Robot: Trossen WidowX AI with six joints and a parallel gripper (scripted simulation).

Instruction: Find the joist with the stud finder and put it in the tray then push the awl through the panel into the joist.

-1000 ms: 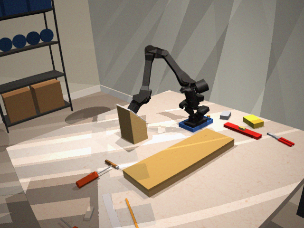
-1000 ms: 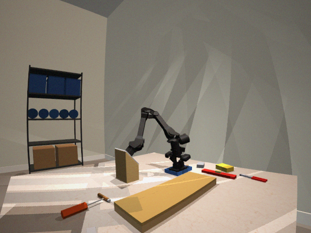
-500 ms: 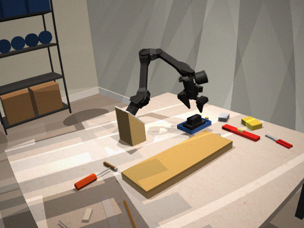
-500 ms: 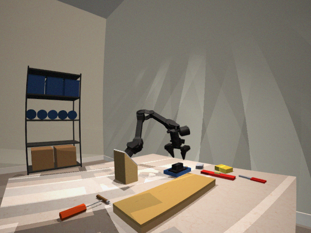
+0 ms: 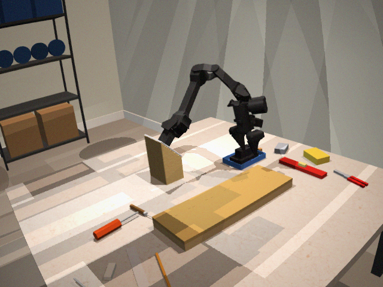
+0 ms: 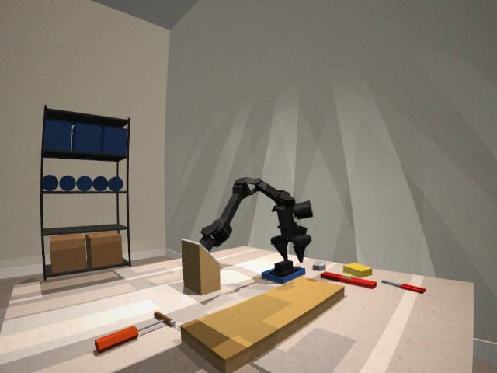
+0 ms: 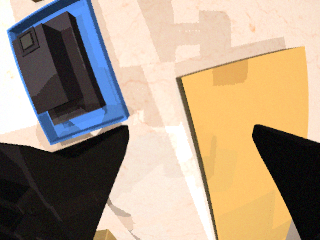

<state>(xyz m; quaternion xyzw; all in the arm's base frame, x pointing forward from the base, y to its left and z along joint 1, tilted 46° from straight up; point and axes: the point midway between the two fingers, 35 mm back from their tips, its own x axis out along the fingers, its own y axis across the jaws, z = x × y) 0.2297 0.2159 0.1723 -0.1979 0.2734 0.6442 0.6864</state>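
The black stud finder point(image 5: 240, 154) point(image 6: 283, 266) point(image 7: 42, 70) lies in the blue tray point(image 5: 231, 163) point(image 6: 272, 278) point(image 7: 113, 75), its small screen grey in the wrist view. My gripper point(image 5: 249, 150) point(image 6: 293, 260) point(image 7: 192, 131) is wide open and empty, above the tray's side; in the wrist view the tray is at upper left, off-centre between the fingers. The yellow-tan floor panel point(image 5: 222, 204) point(image 6: 265, 321) point(image 7: 240, 110) lies flat beside the tray, with no hole visible. The awl point(image 5: 137, 209) point(image 6: 163, 318), with a brown handle, lies at the panel's far-left end. The joist is hidden.
An orange-red screwdriver point(image 5: 108, 228) point(image 6: 116, 338) lies by the awl. A slant-topped tan block point(image 5: 157, 163) point(image 6: 192, 269) stands near the arm's base. A red level point(image 5: 312, 170) point(image 6: 361, 280), yellow block point(image 5: 316, 154) point(image 6: 357, 269), grey block point(image 5: 281, 147) and red-handled pliers point(image 5: 355, 180) lie to the right.
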